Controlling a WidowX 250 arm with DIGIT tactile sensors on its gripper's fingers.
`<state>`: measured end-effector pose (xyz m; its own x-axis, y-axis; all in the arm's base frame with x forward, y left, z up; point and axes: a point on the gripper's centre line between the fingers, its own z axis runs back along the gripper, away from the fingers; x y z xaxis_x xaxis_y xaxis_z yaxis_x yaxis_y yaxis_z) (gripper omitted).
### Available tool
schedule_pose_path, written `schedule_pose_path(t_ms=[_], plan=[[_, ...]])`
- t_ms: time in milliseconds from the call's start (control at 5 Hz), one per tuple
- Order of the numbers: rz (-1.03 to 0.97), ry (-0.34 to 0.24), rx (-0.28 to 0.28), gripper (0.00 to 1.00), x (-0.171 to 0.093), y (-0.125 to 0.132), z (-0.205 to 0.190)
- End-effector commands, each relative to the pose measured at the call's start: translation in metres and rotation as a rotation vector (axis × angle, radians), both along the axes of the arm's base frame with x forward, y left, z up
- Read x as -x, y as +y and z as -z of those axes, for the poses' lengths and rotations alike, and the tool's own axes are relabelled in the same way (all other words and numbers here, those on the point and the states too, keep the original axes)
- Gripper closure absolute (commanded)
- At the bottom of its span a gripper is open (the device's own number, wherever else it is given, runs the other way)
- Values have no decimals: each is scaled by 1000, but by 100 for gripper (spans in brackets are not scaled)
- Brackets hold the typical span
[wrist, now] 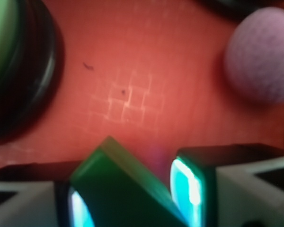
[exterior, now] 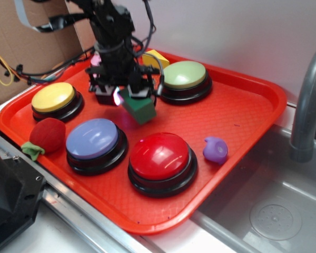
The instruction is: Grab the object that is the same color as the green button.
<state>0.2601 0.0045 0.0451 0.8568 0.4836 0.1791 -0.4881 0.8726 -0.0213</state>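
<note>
The dark green block (exterior: 140, 108) hangs tilted between my gripper's (exterior: 127, 98) fingers, lifted a little above the orange tray (exterior: 242, 105). In the wrist view the block (wrist: 120, 187) fills the gap between the two lit pads of my gripper (wrist: 132, 198), one corner pointing down at the tray. The pale green dome button (exterior: 185, 75) on its black base stands just left of the gripper; its edge shows at the wrist view's left (wrist: 4, 52).
On the tray stand a yellow button (exterior: 53, 97), a blue button (exterior: 92, 138) and a red button (exterior: 160, 156). A red plush ball (exterior: 47, 134), a purple toy (exterior: 215, 150), a yellow wedge (exterior: 155, 57). A sink and faucet (exterior: 305, 105) lie left.
</note>
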Motion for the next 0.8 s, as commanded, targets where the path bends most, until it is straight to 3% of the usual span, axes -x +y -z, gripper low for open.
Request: schedule_pose_path(t_ms=[0, 200, 400, 600], plan=[[231, -12, -85, 100, -8, 18, -115], [276, -33, -69, 100, 4, 32, -149], [239, -67, 7, 100, 13, 47, -170], [212, -38, 50, 100, 15, 55, -171]])
